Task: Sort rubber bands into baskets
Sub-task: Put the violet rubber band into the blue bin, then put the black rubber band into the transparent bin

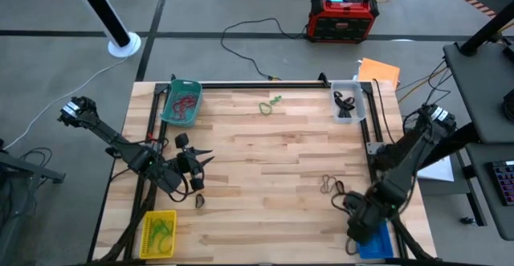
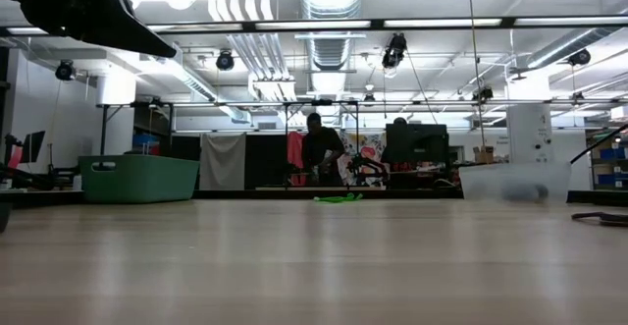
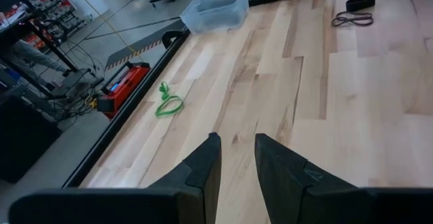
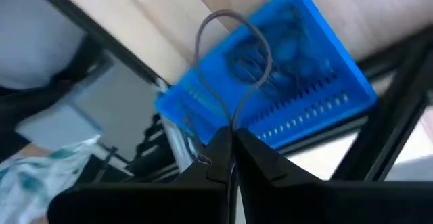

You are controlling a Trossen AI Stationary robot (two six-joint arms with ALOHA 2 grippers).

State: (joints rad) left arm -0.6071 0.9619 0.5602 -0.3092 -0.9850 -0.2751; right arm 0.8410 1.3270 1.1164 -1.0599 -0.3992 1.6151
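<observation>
R pincer (image 4: 230, 149) clamped tight on greyish rubber band (image 4: 233, 61), hanging over blue basket (image 4: 318, 75). L pincer (image 3: 237, 160) part-open, empty, above counter (image 3: 338, 116). Risk: band snagging on fingertip at release, missing basket.

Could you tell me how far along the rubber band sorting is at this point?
Partly done. The teal basket, clear basket and yellow basket already hold bands. In hand: the right tool is shut on a grey band above the blue basket. Left: the green band, the bands near the right arm and a dark one by the empty left tool.
</observation>
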